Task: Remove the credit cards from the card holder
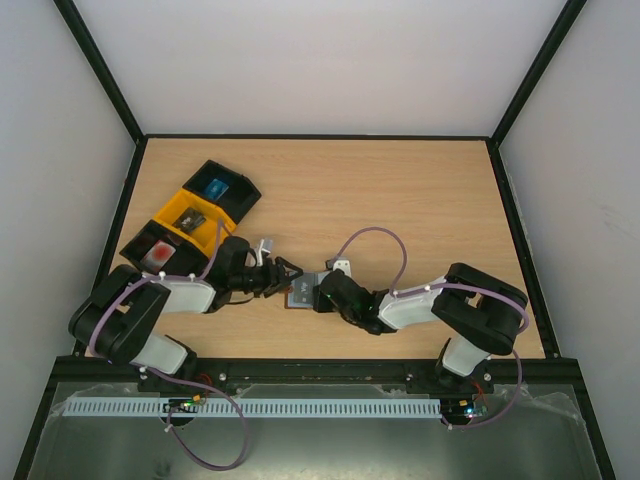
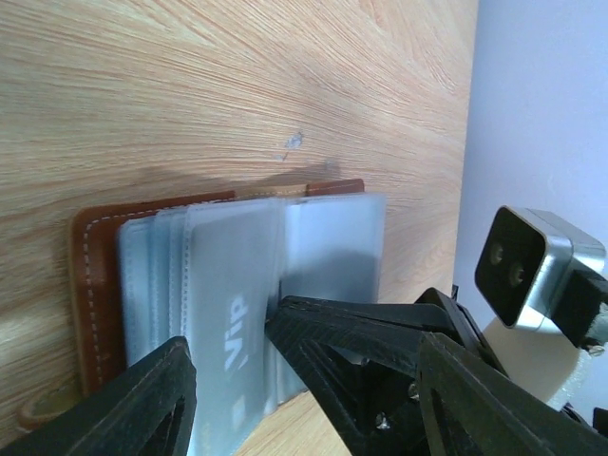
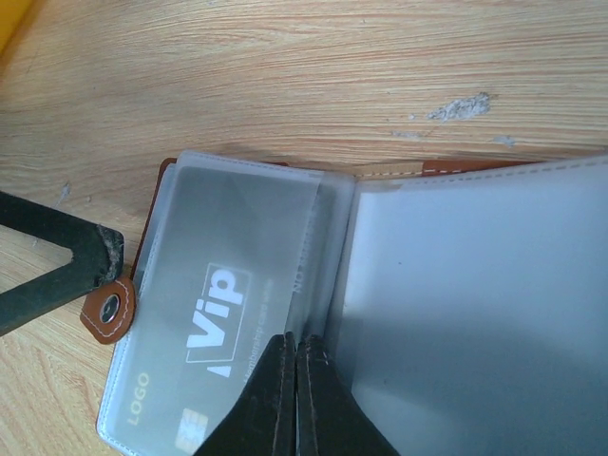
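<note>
The card holder lies open and flat on the worktop. It is close to the near edge and a little left of the middle. It is brown on the outside with a white stitch line. Its grey-blue pockets fan out like the pages of a book. One card sits inside a pocket on the half nearer the left gripper. It says "Vip" in white letters (the pocket is cloudy, so the card's colour is hard to tell). A small brown tab with a metal snap sticks out from that same side.

The right gripper is squeezed tight, with its two fingers pressed together. They rest over the fold in the middle of the holder, at the edge of the pockets. I cannot tell if a thin pocket is pinched between them.

The left gripper has its fingers spread wide apart and holds nothing. One finger is just beside the tab.

Three bins sit in a row along the left edge, up toward the far left corner. There is a black bin with a blue thing in it. Next comes a yellow bin with a dark thing. Last is another black bin with a red thing.
</note>
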You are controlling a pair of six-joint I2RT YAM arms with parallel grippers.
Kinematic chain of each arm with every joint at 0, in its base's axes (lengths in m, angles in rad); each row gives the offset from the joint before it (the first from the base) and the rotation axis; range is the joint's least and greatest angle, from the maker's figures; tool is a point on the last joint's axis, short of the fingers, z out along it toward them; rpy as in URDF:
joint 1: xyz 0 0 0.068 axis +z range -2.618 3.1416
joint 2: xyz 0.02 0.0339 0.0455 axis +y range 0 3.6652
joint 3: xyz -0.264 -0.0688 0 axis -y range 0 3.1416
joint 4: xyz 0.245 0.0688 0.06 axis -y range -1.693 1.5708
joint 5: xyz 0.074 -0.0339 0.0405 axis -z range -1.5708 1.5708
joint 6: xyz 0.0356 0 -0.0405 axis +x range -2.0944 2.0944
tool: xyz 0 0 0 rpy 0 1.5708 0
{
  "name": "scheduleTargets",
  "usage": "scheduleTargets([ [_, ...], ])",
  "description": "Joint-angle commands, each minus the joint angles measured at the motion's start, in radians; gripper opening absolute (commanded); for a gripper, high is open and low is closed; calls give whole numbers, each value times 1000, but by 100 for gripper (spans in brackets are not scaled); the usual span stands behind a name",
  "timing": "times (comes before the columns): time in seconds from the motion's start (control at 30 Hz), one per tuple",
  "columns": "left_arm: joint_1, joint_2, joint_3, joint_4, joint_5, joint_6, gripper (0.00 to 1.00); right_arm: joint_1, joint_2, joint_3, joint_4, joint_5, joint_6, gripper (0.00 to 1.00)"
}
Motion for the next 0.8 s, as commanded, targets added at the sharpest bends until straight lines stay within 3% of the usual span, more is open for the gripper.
scheduleTargets([
  [0.0, -8, 14, 11, 46, 21, -3, 65, -2, 23, -32, -18, 1, 14, 2],
  [0.77, -27, 103, 36, 94, 52, -16, 65, -2, 34, -37, 3, -6, 9, 2],
])
